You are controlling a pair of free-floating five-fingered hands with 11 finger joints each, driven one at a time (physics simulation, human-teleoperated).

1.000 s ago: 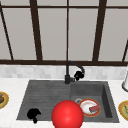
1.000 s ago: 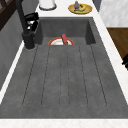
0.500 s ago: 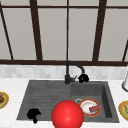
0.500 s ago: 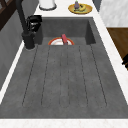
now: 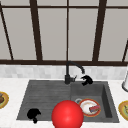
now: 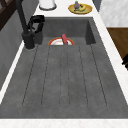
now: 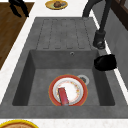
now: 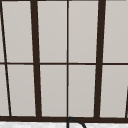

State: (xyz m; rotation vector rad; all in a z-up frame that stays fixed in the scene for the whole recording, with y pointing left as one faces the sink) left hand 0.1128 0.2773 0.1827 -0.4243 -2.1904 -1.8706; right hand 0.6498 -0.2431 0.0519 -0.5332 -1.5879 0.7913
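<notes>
Grey stone sink (image 5: 45, 90), drainboard at left, deep basin at right. Right hand (image 5: 86, 79) hangs at the basin's back edge, just beside the black faucet (image 5: 68, 75); its fingers are curled, and no view settles whether they touch the faucet's lever. Seen from the left side, the same hand (image 6: 37, 21) sits close against the faucet column (image 6: 28, 37); from the right side it (image 7: 105, 62) floats over the basin's rear rim, apart from the faucet base (image 7: 99, 40).

Left hand (image 5: 33, 114) idles over the drainboard's front left corner, fingers drooping, holding nothing; in the right side view it (image 7: 18, 5) lies beyond the counter's front edge, over wood floor.

Basin floor: red-rimmed plate (image 7: 68, 90) with a red block (image 7: 63, 95) lying on it, drain (image 7: 83, 79) just behind. Open room between plate and basin's front wall.

Red ball (image 5: 67, 115) sits low in the front view, covering part of the sink's front edge.

Counter ends: yellow dish of food at far left (image 5: 3, 99), another at far right (image 5: 124, 109), white cylinder (image 5: 125, 82) behind it.
</notes>
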